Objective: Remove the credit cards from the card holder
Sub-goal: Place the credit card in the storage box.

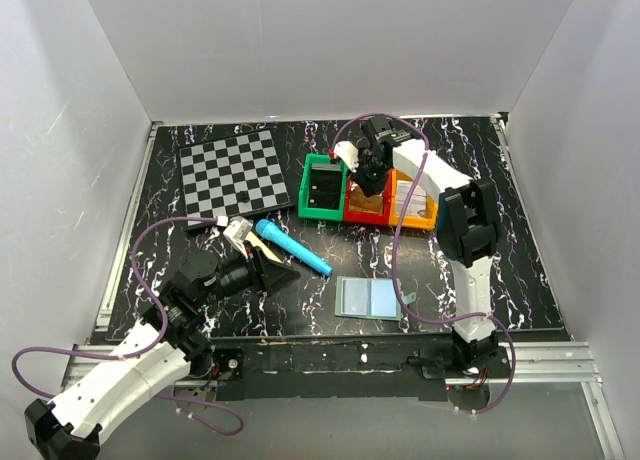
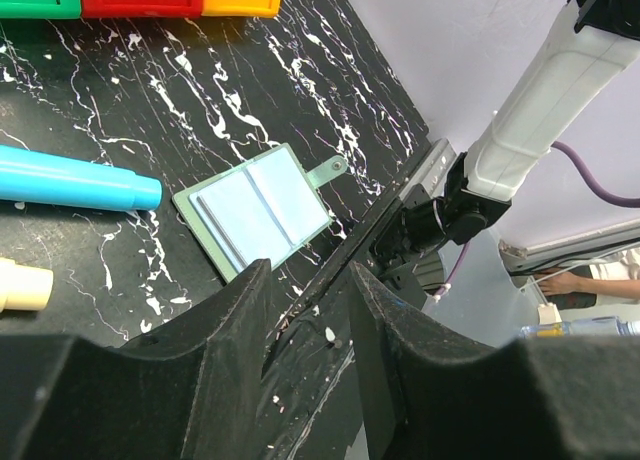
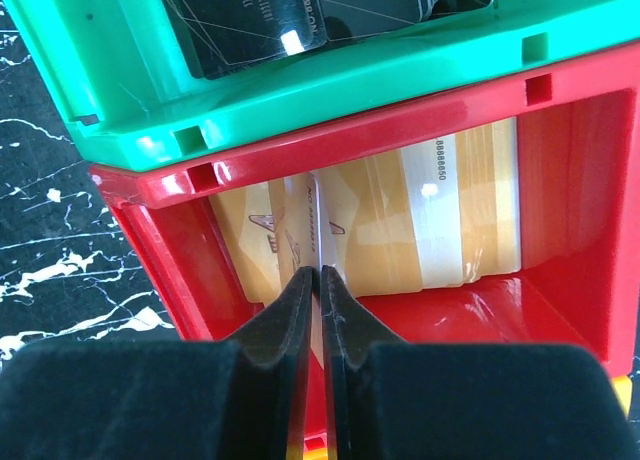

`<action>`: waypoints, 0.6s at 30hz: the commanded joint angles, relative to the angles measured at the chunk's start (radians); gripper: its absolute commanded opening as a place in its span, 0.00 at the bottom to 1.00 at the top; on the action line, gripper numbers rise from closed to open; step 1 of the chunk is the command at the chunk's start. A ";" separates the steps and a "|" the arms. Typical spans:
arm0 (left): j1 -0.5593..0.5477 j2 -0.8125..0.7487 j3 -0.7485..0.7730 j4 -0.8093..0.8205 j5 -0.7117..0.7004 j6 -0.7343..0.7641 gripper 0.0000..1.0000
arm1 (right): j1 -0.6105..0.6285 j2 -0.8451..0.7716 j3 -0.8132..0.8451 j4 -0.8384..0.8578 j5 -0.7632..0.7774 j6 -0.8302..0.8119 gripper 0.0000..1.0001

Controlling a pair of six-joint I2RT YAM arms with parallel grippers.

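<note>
The card holder (image 1: 370, 297) lies open and flat on the black table, near the front edge, with its two pale blue panels up; the left wrist view shows the card holder (image 2: 255, 212) with its small tab at the far corner. My left gripper (image 1: 285, 273) hovers high to its left, open (image 2: 310, 270), nothing between the fingers. My right gripper (image 1: 372, 185) reaches down into the red bin (image 1: 368, 205). There the right gripper (image 3: 318, 272) is shut on a thin credit card (image 3: 312, 220) seen edge-on. Another tan credit card (image 3: 430, 220) with a pale stripe lies on the bin floor.
A green bin (image 1: 322, 185) with dark cards (image 3: 260, 20) stands left of the red one, an orange bin (image 1: 415, 208) to its right. A blue toy microphone lies beside my left gripper. A checkered board (image 1: 232, 170) sits at the back left.
</note>
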 commanded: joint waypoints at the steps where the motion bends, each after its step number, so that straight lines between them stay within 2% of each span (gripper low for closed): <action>1: 0.005 -0.012 0.000 -0.012 -0.005 0.003 0.37 | 0.003 -0.004 0.013 0.037 0.030 0.016 0.16; 5: 0.003 -0.015 0.002 -0.014 -0.005 0.003 0.37 | 0.003 -0.010 0.016 0.040 0.035 0.027 0.29; 13: 0.005 -0.023 0.006 -0.025 -0.008 0.003 0.38 | 0.003 -0.047 0.032 0.083 0.066 0.068 0.35; 16: 0.005 -0.024 0.009 -0.031 -0.013 0.003 0.39 | 0.001 -0.096 0.069 0.162 0.118 0.184 0.37; 18: 0.005 -0.021 0.011 -0.028 -0.016 0.004 0.41 | 0.001 -0.154 0.089 0.248 0.162 0.330 0.46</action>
